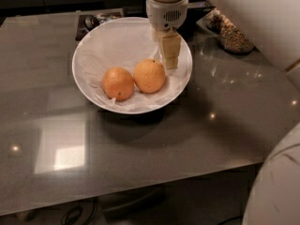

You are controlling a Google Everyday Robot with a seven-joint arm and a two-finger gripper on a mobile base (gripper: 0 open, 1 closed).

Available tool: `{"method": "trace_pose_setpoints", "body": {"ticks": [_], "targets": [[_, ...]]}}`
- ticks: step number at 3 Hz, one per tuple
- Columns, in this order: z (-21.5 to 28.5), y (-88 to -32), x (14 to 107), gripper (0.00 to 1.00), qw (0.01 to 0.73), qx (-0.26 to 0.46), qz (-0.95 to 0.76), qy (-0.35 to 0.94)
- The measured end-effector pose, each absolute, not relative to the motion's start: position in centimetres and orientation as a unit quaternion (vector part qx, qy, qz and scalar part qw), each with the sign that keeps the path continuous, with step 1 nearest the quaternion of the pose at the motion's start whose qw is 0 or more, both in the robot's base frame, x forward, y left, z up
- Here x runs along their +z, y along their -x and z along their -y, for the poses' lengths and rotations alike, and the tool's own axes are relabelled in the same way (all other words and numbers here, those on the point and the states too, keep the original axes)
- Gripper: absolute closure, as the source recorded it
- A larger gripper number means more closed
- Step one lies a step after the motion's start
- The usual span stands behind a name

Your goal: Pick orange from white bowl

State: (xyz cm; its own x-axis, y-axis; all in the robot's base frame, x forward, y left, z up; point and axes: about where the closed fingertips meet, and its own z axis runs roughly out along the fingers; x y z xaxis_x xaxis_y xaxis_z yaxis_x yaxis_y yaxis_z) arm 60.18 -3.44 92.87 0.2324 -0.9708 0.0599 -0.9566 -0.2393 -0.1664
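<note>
The white bowl [75,65], lined with crinkled white paper, stands on the grey table and holds two fruits side by side. The orange [149,75] is the paler, larger one on the right. A rounder, deeper-orange fruit [118,83] with a dark speck touches it on the left. My gripper [170,62] hangs down from the white wrist inside the bowl's right part. Its tip is just right of the orange's upper right side, very close to it or touching it.
A jar of grain [232,34] stands at the back right of the table. Dark small objects [91,21] lie behind the bowl at the back left. My white arm [253,13] crosses the upper right, and my body [276,186] fills the lower right corner.
</note>
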Motion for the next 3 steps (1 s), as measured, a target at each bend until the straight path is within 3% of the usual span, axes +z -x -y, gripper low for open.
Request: {"method": "trace_pose_setpoints", "body": {"ticks": [3], "targets": [[3.5, -61.6, 90.0, 0.26, 0.021, -0.055, -0.62, 0.782]]}}
